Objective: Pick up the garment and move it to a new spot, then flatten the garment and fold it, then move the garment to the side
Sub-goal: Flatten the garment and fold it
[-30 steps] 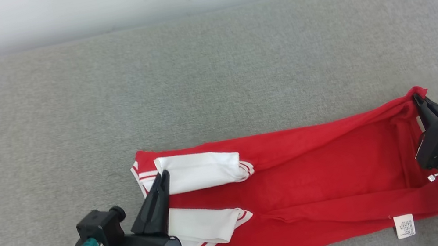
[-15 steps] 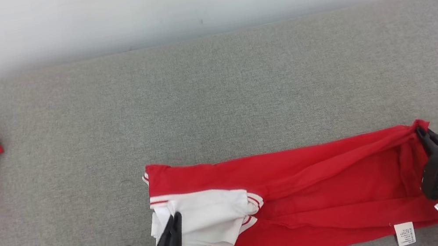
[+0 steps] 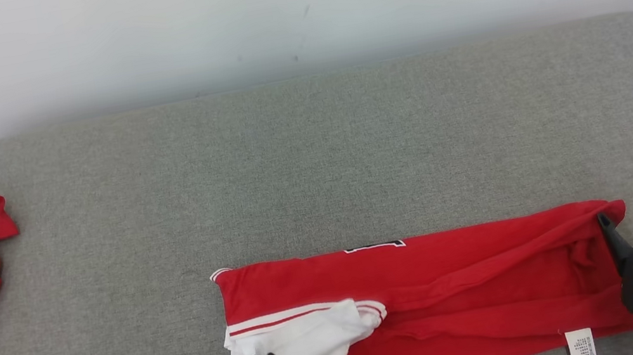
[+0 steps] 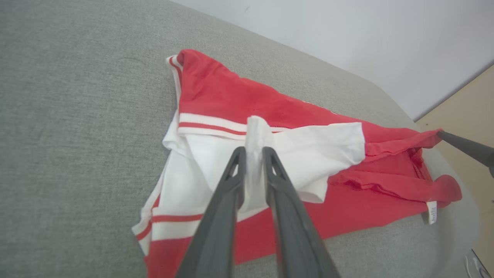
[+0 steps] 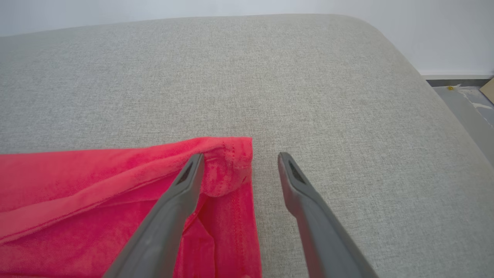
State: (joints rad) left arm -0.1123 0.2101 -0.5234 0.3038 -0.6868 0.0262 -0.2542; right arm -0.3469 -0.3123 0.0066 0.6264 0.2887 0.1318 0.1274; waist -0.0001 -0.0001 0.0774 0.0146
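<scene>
Garment (image 3: 437, 286): lying flat on grey pad (image 3: 313, 159) btwn both tools. Just released by right tool (image 5: 241, 155), now wide beside hem corner (image 5: 231, 148). Being let go at white sleeve (image 4: 320, 150) by left tool (image 4: 252, 150). Prob. done w/ this fold.

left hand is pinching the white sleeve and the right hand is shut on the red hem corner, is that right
Not quite. The right hand is open: in the right wrist view its fingers stand spread, with the red hem corner unpinched by one of them. The left hand is letting go of the white sleeve.
</scene>
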